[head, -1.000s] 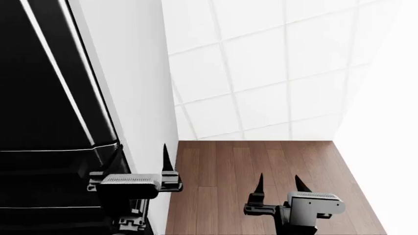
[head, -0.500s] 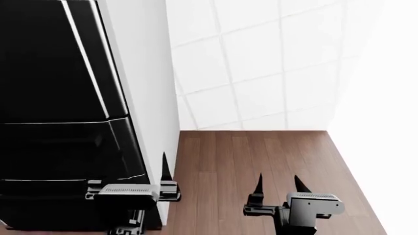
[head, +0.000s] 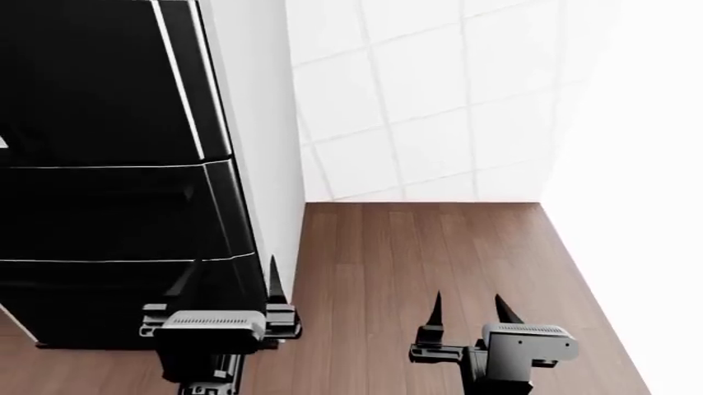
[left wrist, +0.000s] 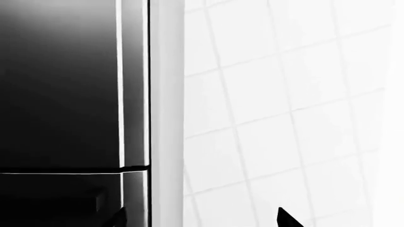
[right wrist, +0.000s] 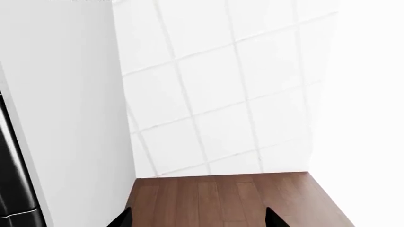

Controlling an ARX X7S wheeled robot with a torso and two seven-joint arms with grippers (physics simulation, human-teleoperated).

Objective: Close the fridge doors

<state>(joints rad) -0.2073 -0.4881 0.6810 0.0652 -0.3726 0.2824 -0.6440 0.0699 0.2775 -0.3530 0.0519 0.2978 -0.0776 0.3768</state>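
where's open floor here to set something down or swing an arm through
The wood floor is bare between the fridge side panel, the tiled back wall and the plain white wall at right. The right gripper hangs over it. The left gripper crowds the fridge corner.

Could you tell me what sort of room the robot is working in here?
Most likely a kitchen corner: a tall glossy black fridge with drawer fronts below its upper door, a white tiled wall behind, and a wood plank floor.
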